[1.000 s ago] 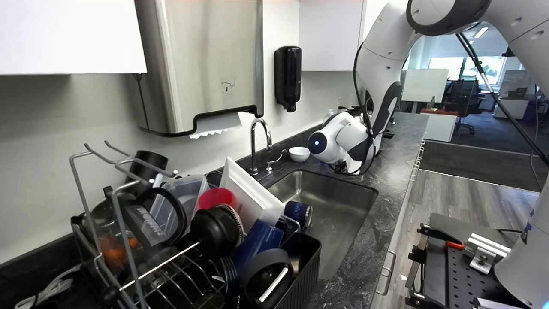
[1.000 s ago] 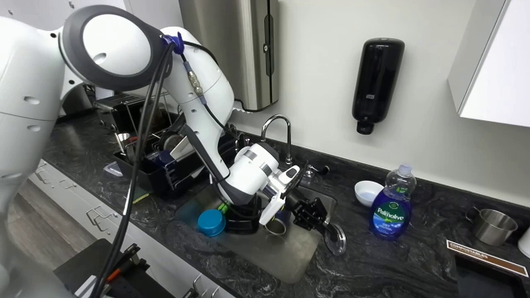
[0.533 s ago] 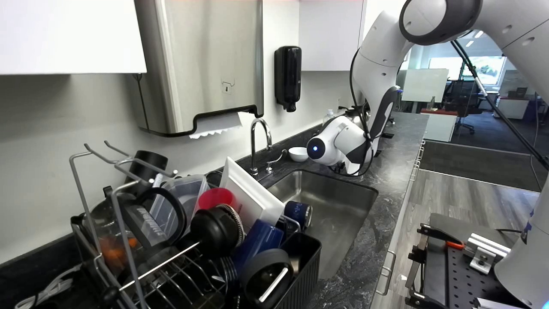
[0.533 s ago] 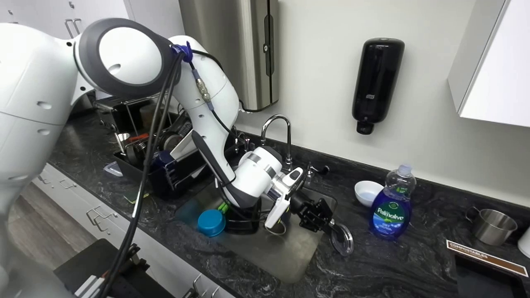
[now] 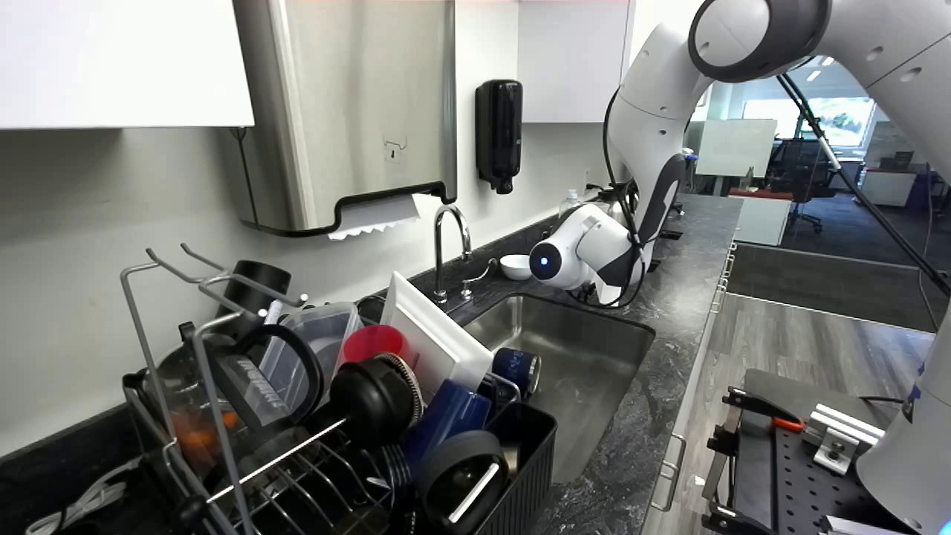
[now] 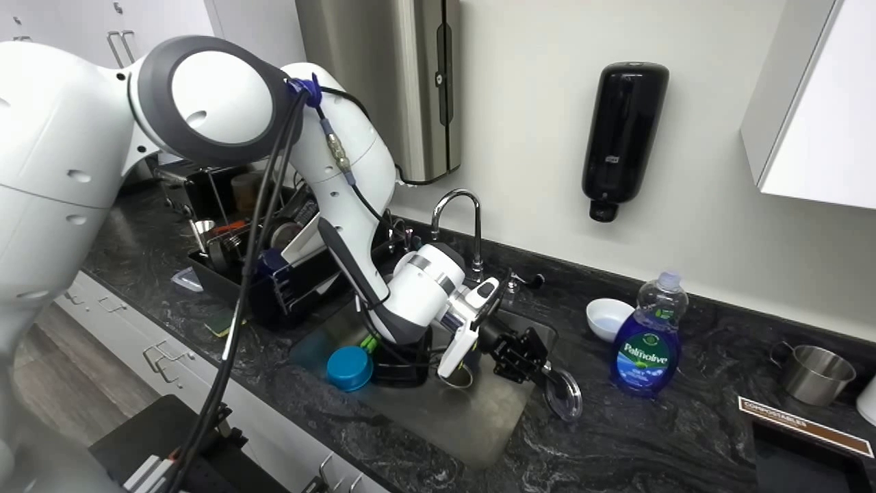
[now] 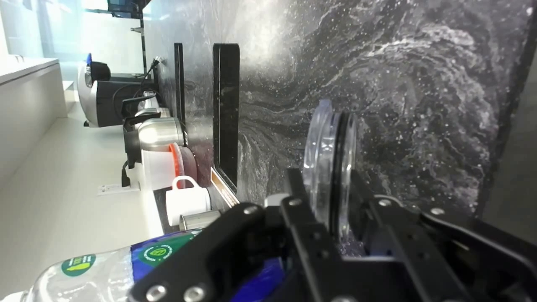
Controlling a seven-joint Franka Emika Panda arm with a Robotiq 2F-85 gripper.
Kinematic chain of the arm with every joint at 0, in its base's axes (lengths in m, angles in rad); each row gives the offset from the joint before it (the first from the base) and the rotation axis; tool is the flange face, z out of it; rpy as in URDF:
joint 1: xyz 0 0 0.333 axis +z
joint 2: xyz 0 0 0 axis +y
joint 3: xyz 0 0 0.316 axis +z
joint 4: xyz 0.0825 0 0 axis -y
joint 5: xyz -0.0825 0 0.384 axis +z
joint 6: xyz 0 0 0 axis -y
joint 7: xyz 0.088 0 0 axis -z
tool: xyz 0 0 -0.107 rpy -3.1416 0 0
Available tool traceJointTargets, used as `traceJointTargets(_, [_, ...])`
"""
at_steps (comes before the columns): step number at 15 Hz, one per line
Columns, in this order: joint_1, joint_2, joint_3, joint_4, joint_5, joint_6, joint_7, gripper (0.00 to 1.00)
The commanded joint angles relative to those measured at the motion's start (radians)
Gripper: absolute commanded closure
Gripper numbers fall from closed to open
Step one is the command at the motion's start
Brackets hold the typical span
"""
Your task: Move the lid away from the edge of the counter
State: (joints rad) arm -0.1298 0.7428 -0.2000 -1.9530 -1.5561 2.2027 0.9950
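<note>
The lid [image 7: 327, 147] is a clear round disc with a black ring around its rim. In the wrist view it stands on edge, seen side-on, with the black fingers of my gripper [image 7: 326, 178] pressed on its two faces. In an exterior view the lid [image 6: 573, 405] hangs tilted at the tip of my gripper [image 6: 556, 382], over the dark veined counter [image 6: 616, 452] just beyond the sink's end. Whether its lower rim touches the stone, I cannot tell. In an exterior view, my arm hides the lid and the gripper's fingertips.
A blue dish-soap bottle [image 6: 643, 356] and a white bowl [image 6: 609, 320] stand close, toward the wall. Farther along are a steel cup [image 6: 818, 376] and a black compost opening [image 6: 807, 459]. The steel sink [image 6: 472, 424] lies under my wrist. A full dish rack [image 5: 297, 475] stands beyond it.
My arm has come down a little, and the gripper with the lid has shifted slightly along the counter toward the soap bottle. Over the last half second it has hardly moved.
</note>
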Motion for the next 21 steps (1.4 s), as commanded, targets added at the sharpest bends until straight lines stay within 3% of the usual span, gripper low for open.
traceJointTargets(1, [-0.027,0.001,0.027,0.006,-0.027,-0.012,0.006,0.93])
traceJointTargets(9, [-0.031,0.002,0.027,0.006,-0.027,-0.013,0.006,0.91])
traceJointTargets(10, [-0.032,0.002,0.027,0.007,-0.027,-0.012,0.006,0.48])
traceJointTargets(12, [-0.033,0.002,0.028,0.007,-0.026,-0.012,0.005,0.41])
traceJointTargets(17, [-0.034,0.000,0.029,0.009,-0.025,-0.012,0.004,0.05])
traceJointTargets(21, [-0.035,-0.002,0.033,0.007,-0.021,-0.008,-0.002,0.00])
